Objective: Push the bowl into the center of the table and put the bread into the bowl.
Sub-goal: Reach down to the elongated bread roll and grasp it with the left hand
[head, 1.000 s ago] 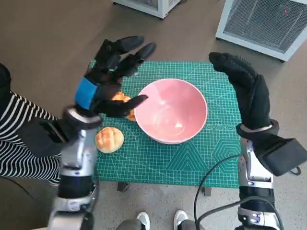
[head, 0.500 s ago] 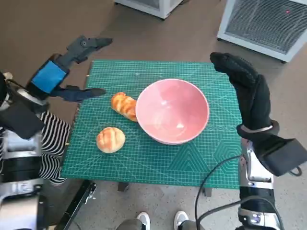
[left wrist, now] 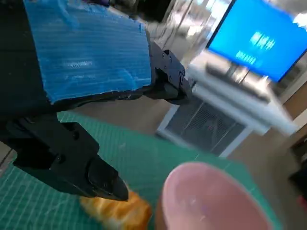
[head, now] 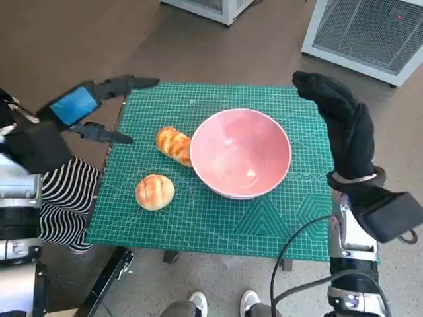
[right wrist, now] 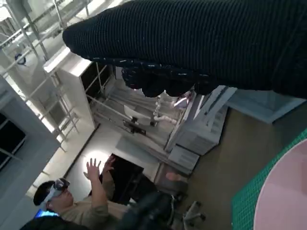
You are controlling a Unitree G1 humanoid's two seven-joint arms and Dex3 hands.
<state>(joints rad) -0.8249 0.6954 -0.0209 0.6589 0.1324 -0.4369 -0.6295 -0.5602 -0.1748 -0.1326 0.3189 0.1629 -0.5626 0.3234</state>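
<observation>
I see the pink bowl (head: 240,153) sitting on the green cutting mat (head: 198,218) that covers the counter, a little to the 3 o'clock side of the mat's middle. Two pieces of bread lie outside it: a long twisted loaf (head: 174,145) touching the bowl's rim at its 9 o'clock, and a round bun (head: 154,191) apart from the bowl at about 8 o'clock. My left robot hand (head: 84,112) hangs off the mat's 9 o'clock edge with its fingers spread and nothing in them; in the left wrist view its fingertips (left wrist: 103,179) hover above the twisted loaf. My right robot hand (head: 338,125) stands upright at the bowl's 3 o'clock, near the rim, fingers slightly curled and together, holding nothing. A person in a striped sleeve (head: 63,198) sits beside the counter's 9 o'clock side.
</observation>
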